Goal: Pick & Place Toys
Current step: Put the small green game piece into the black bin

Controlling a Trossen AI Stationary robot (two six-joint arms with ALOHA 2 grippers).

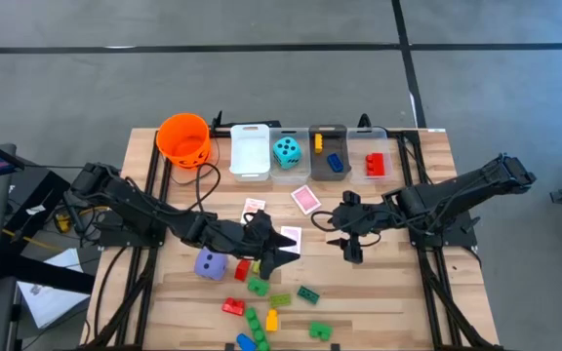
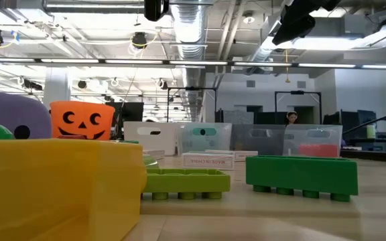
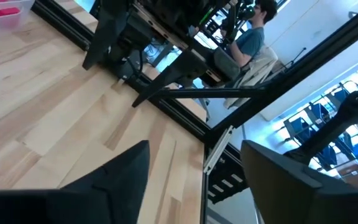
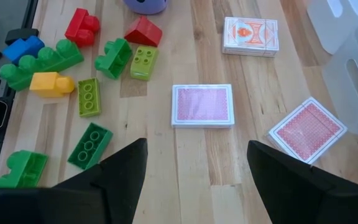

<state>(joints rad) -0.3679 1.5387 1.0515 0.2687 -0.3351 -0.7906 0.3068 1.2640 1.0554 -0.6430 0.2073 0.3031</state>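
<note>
toys lie mostly loose on the table (image 1: 379, 302): a purple die (image 1: 211, 264) near the left arm, a scatter of bricks (image 1: 271, 302) toward the near edge, and three card packs, one (image 1: 253, 207) by the white bin (image 1: 251, 156), one (image 1: 305, 199) in front of the clear bins, one (image 1: 290, 239) mid-table. some are already sorted: a teal die (image 1: 286, 150), a yellow and a blue brick (image 1: 332, 160) and a red brick (image 1: 376, 164) sit in the back bins. the orange bucket (image 1: 183, 137) stands at the back left.

the left gripper (image 1: 283, 250) hangs well above the table just beside the middle pack and the red bricks; in its wrist view the fingers (image 3: 114, 180) stand apart with nothing between them, only bare wood beyond. the right gripper (image 1: 350, 246) hovers mid-table, released and empty too; its wrist view looks down on the middle pack (image 4: 202, 104) and the bricks (image 4: 98, 144).

this reads as a pause between picks, with most sorting left. the next move likely calls for one arm to settle over a single piece, the middle pack or a nearby brick, lining its jaws across the narrow side. the two arms sit close, so they need to keep clear of each other.
</note>
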